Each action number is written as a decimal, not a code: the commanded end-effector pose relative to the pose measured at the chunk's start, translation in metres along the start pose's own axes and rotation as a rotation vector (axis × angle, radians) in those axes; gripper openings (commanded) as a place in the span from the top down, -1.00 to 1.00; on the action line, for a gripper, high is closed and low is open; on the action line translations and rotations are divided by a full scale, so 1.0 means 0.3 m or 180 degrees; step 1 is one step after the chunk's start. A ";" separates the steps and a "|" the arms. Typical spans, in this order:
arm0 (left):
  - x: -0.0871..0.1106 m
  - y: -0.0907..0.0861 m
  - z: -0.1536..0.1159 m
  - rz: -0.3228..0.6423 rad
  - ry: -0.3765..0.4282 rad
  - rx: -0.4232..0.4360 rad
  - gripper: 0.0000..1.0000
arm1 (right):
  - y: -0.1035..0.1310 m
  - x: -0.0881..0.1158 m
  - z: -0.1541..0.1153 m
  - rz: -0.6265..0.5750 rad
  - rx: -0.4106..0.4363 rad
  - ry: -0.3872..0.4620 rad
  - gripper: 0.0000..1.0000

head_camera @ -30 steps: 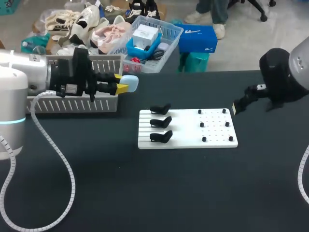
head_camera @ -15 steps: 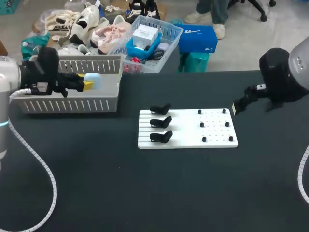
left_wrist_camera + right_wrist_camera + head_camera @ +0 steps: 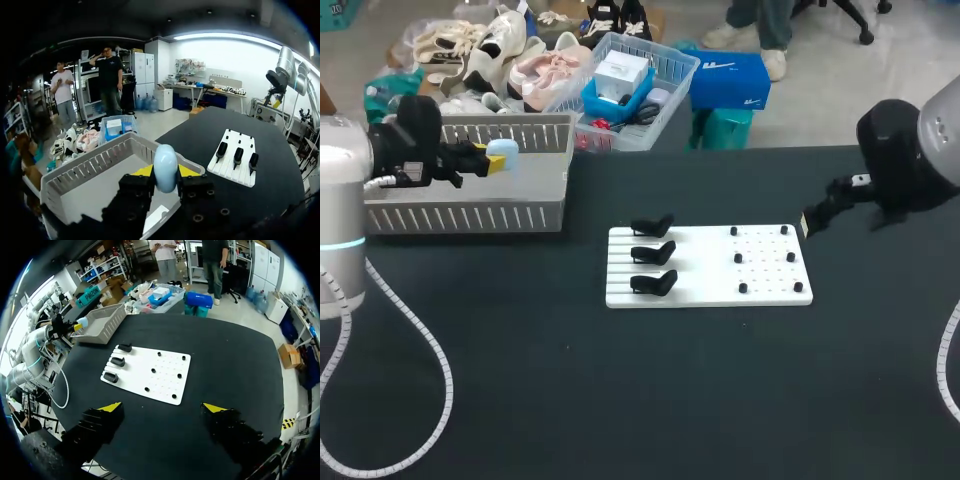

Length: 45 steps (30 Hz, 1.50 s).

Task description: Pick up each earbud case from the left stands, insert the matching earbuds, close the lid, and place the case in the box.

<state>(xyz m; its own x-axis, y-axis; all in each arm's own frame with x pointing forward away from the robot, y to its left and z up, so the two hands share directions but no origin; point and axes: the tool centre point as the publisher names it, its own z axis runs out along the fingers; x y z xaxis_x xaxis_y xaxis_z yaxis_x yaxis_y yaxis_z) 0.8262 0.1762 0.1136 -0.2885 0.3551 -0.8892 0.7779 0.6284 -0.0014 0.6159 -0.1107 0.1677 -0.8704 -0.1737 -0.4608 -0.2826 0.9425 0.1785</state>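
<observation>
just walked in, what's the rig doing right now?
The left end effector is shut on a pale blue earbud case, holding it above the grey slatted plastic basket at the table's left. The three black stands on the white pegboard are empty. The right end effector is open and empty, above the table's right side.

Left tool [image 3: 165, 172] tight on earbud case [image 3: 165, 161]; right tool [image 3: 162, 407] agape.
</observation>
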 end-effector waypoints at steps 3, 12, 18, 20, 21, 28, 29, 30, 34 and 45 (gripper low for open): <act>-0.014 0.152 0.204 0.0044 0.0316 0.0182 1.00 | -0.001 0.006 -0.001 0.0002 0.0003 -0.0018 -1.00; 0.048 0.220 0.294 0.0084 0.0806 0.0239 1.00 | -0.001 0.006 -0.001 0.0002 0.0003 -0.0018 -1.00; 0.107 0.211 0.316 0.0107 0.0967 0.0292 0.50 | -0.001 0.006 -0.001 0.0002 0.0003 -0.0018 -1.00; 0.109 0.207 0.315 0.0116 0.0962 0.0294 -0.11 | -0.001 0.006 -0.001 0.0002 0.0003 -0.0018 -1.00; 0.110 0.204 0.312 0.0123 0.0934 0.0290 -0.60 | -0.001 0.006 -0.001 0.0002 0.0003 -0.0018 -1.00; 0.060 0.145 0.254 0.0252 0.0720 0.0317 -1.00 | -0.001 0.006 -0.001 0.0002 0.0003 -0.0018 -1.00; 0.052 0.135 0.243 0.0267 0.0693 0.0312 -1.00 | -0.001 0.006 -0.001 0.0002 0.0003 -0.0018 -1.00; 0.042 0.122 0.228 0.0278 0.0637 0.0319 -1.00 | -0.001 0.006 -0.001 0.0002 0.0003 -0.0018 -1.00; 0.014 0.060 0.170 0.0327 0.0525 0.0367 -1.00 | -0.001 0.006 -0.001 0.0002 0.0003 -0.0018 -1.00; -0.025 -0.188 0.045 0.0404 0.0378 0.0549 -1.00 | -0.001 0.006 -0.001 0.0002 0.0003 -0.0018 -1.00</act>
<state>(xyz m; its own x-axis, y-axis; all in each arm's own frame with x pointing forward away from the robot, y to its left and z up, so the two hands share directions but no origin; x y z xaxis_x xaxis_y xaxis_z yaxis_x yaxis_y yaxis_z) 0.8433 0.1347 0.1055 -0.2511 0.5282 -0.8112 0.9128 0.4081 -0.0168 0.6159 -0.1107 0.1676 -0.8702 -0.1735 -0.4611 -0.2826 0.9425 0.1787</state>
